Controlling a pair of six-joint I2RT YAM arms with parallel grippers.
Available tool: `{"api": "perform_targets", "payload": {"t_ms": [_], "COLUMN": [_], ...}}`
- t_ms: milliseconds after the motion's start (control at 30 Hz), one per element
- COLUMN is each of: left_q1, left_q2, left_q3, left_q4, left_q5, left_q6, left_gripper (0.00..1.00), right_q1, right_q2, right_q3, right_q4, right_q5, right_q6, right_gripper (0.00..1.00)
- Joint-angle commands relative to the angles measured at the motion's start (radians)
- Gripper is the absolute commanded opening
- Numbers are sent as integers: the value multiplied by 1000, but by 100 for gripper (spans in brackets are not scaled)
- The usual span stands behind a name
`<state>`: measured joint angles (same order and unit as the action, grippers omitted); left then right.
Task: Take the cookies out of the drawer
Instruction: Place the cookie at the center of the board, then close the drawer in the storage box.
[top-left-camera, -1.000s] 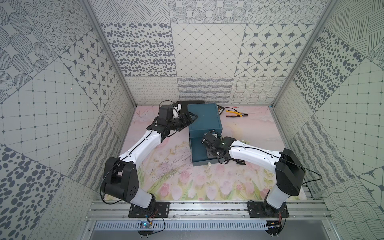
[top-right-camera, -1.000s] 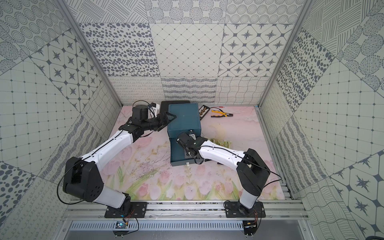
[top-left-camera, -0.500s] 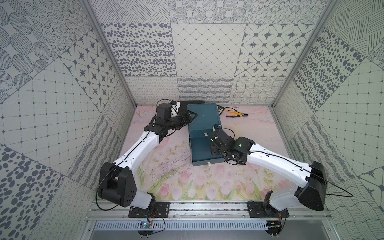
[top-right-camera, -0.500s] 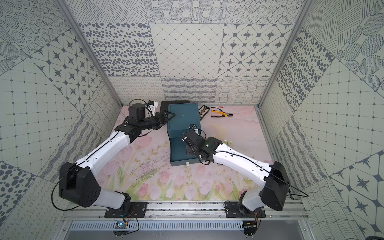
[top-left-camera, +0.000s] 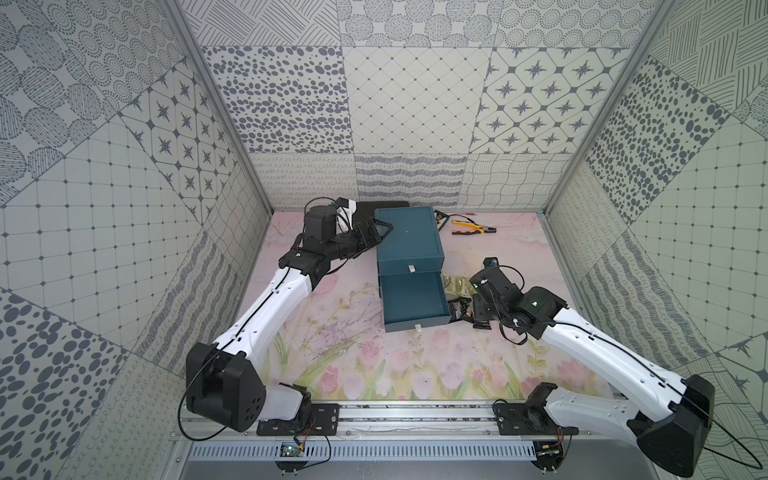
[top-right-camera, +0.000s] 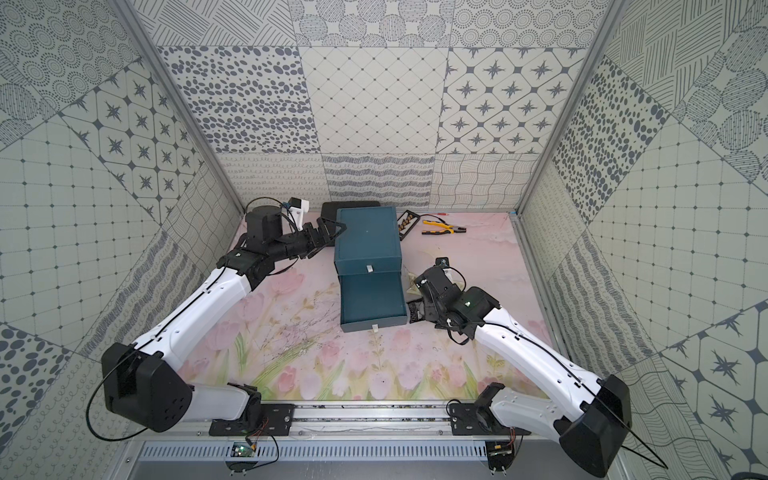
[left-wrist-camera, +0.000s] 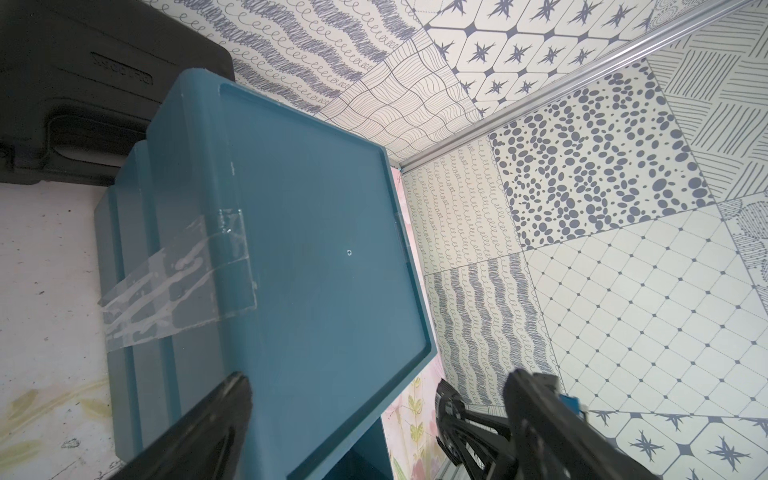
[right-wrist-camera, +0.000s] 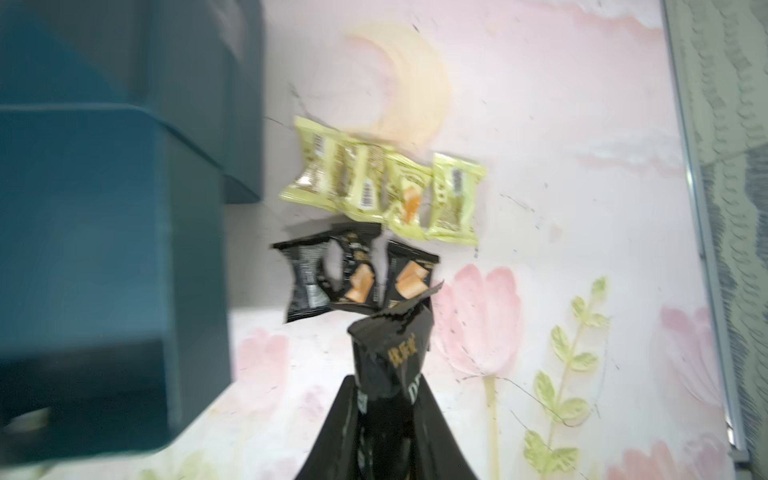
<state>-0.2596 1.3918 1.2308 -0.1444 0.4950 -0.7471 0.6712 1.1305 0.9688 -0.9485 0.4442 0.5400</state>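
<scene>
At the left top edge of the cabinet (top-left-camera: 407, 232), the left gripper (left-wrist-camera: 378, 380) hovers with its jaws wide apart, the box's corner between them. Below the cabinet front, the drawer (top-left-camera: 413, 297) stands pulled out. Just right of it, on the mat (top-left-camera: 340, 345), lie gold cookies (right-wrist-camera: 382, 187) and black cookies (right-wrist-camera: 353, 274). Beside these, the right gripper (right-wrist-camera: 384, 411) is pinched on one black packet (right-wrist-camera: 390, 357).

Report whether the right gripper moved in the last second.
Yes: the right gripper, holding a black packet, went from over the open drawer to right of it.
</scene>
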Motion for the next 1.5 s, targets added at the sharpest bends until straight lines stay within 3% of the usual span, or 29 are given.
{"api": "perform_targets", "payload": {"t_ms": [0, 167, 567, 633, 800, 933, 1100, 1233, 1400, 1467], "left_q1": [0, -11, -24, -25, -25, -24, -24, -23, -25, -29], "left_q2": [-18, -23, -9, -16, -19, 5, 77, 140, 216, 225], "left_q3": [4, -1, -1, 0, 5, 16, 105, 142, 189, 182], "left_q4": [-12, -6, 15, 5, -9, 10, -50, -15, -56, -44], "left_q5": [32, 25, 27, 21, 11, 20, 16, 31, 28, 20], "left_q6": [19, 17, 2, 10, 19, 5, 35, 38, 54, 54], "left_gripper": [99, 99, 99, 99, 99, 99, 99, 98, 96, 96], "right_q1": [-97, -196, -255, -256, -256, -252, -176, -52, 77, 119], "right_q2": [17, 98, 302, 321, 322, 273, 80, -12, -25, -46], "right_q3": [-85, -139, -78, -69, -71, -66, -41, -38, -23, -40], "right_q4": [74, 161, 235, 232, 232, 224, 193, 187, 58, 28], "right_q5": [-32, -46, -64, -59, -92, -119, -180, -263, -254, -255], "right_q6": [-66, -98, -155, -164, -157, -126, -19, 80, 195, 240], "right_gripper": [21, 22, 25, 31, 54, 59, 67, 68, 66, 60]}}
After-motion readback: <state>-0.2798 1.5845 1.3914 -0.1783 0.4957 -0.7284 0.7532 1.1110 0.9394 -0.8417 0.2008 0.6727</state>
